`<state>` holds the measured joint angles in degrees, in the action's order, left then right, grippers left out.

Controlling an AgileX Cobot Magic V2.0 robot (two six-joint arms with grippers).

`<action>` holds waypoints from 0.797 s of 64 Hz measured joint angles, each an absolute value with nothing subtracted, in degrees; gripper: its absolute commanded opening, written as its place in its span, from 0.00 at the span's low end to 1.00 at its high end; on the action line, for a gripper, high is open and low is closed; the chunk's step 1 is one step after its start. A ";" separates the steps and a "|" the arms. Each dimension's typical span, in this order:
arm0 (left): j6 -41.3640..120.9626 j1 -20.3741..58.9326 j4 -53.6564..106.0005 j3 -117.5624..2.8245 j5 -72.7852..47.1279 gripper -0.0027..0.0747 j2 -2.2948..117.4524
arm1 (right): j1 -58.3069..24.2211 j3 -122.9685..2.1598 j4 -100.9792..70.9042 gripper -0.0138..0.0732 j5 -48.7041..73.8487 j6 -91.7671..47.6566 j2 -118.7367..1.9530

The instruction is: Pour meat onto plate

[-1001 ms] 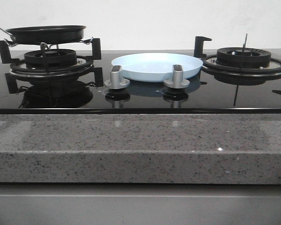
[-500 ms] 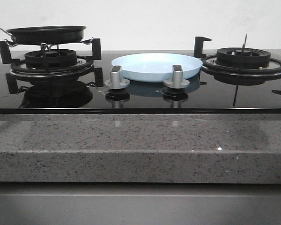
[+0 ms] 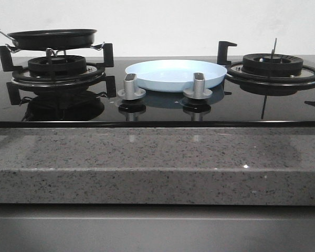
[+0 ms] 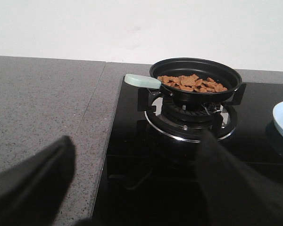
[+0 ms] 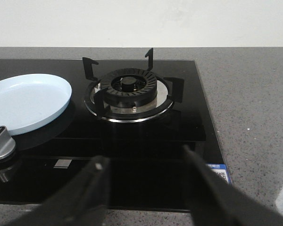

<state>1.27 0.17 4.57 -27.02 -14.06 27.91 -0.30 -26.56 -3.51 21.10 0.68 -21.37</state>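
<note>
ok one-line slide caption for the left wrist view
Open left gripper faces the meat in the black pan on the burner.

Orange-brown meat in black pan with mint-green handle; pale blue plate; glossy black hob; black burner grates; silver knobs; grey counter speckled black and white; white wall; black fingers

We see soft, even light; the glossy black cooktop mirrors burners and knobs, and both wrist views blur their near pincer fingers.
</note>
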 measured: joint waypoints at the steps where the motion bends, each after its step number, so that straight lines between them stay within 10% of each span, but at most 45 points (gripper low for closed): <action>1: 1.27 0.17 4.57 -27.02 -14.06 0.84 27.91 | -0.30 -26.56 -3.51 0.80 21.10 0.68 -21.37; 51: 1.27 0.17 4.57 -27.02 -13.98 0.84 27.91 | -0.30 -26.56 -4.11 0.78 19.41 0.68 -21.37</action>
<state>1.27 0.17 4.57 -27.02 -13.98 27.91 -0.30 -26.56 -4.11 19.41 0.68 -21.37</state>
